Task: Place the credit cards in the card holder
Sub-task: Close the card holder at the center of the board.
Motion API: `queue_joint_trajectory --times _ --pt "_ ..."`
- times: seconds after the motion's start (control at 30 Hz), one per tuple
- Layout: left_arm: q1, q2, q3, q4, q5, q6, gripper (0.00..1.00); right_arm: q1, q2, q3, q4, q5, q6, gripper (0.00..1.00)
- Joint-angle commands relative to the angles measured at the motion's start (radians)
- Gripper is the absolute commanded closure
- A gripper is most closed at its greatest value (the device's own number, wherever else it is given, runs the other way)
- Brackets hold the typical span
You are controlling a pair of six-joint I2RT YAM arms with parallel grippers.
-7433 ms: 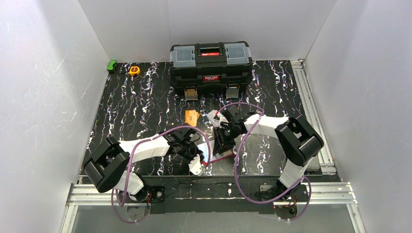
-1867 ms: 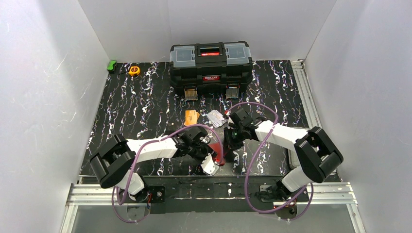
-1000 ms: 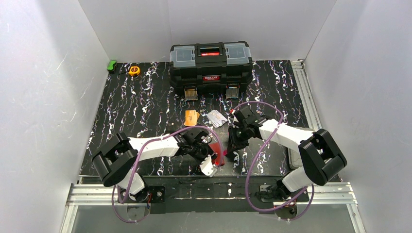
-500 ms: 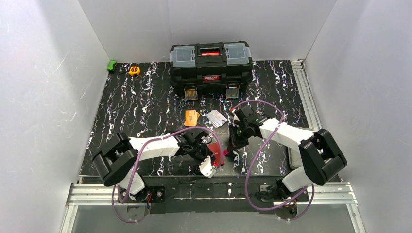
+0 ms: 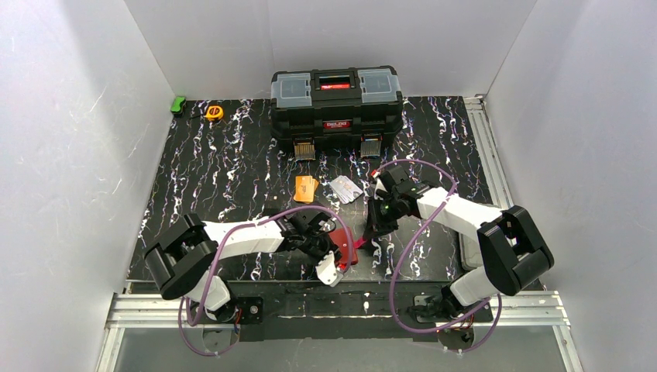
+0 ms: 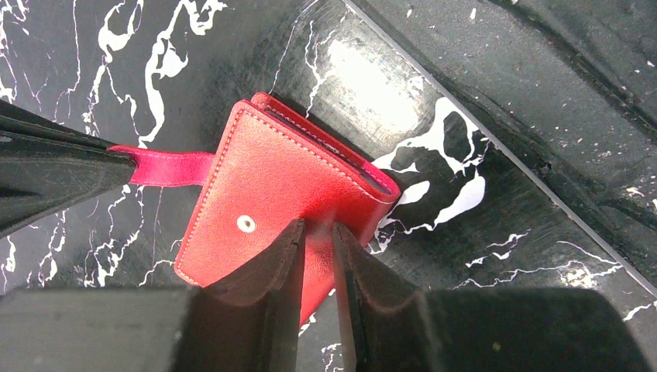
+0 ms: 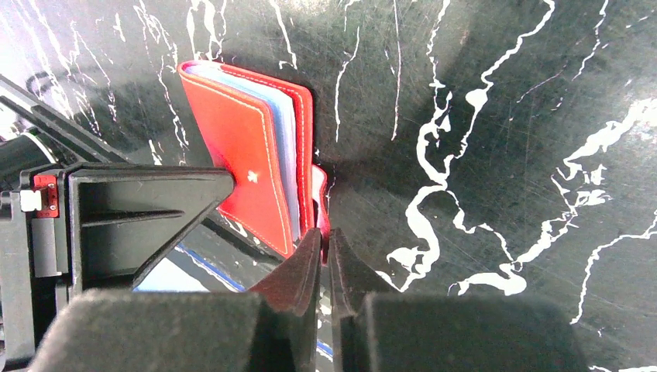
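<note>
Progress: no cards loaded | credit cards (image 5: 306, 187) loose at table (image 5: 225, 170) centre | card holder (image 6: 263, 186) near front edge, barely parted | left gripper (image 6: 316, 232) presses down on its cover | right gripper (image 7: 325, 240) clamps snap tab (image 6: 172, 167)

Left fingers (image 6: 271, 271), right fingers (image 7: 298, 280) (both nearly together)

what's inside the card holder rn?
Card holder is slightly open: bluish-grey clear pockets show edge-on between the red covers. What the pockets hold is hidden from every view.
</note>
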Motion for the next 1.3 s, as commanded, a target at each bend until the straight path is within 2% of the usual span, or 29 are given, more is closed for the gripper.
queue_joint_trajectory --times 0.0,0.1,0.27,0.6,0.8,0.93,1.27 --pt "-0.003 0.041 -0.057 -0.069 -0.076 0.005 0.81 -0.009 -0.032 0.012 0.019 -0.031 0.001 0.89" --pt "-0.003 0.041 -0.059 -0.066 -0.074 0.004 0.81 -0.009 -0.032 0.011 0.022 -0.035 0.002 0.8" --pt "-0.003 0.04 -0.057 -0.062 -0.073 0.005 0.82 -0.009 -0.026 0.007 0.032 -0.047 0.006 0.76" --pt "-0.003 0.038 -0.059 -0.053 -0.073 0.002 0.82 -0.01 -0.026 -0.001 0.039 -0.052 0.01 0.99" --pt "-0.003 0.032 -0.072 -0.005 -0.092 -0.008 0.82 -0.01 -0.01 0.004 0.051 -0.091 0.014 0.99" --pt "-0.003 0.005 -0.094 0.057 -0.106 -0.024 0.73 -0.009 0.024 0.029 0.053 -0.134 0.011 0.99" --pt "-0.003 -0.003 -0.114 0.022 -0.08 0.038 0.73 0.007 0.073 0.071 0.039 -0.156 0.005 0.99"
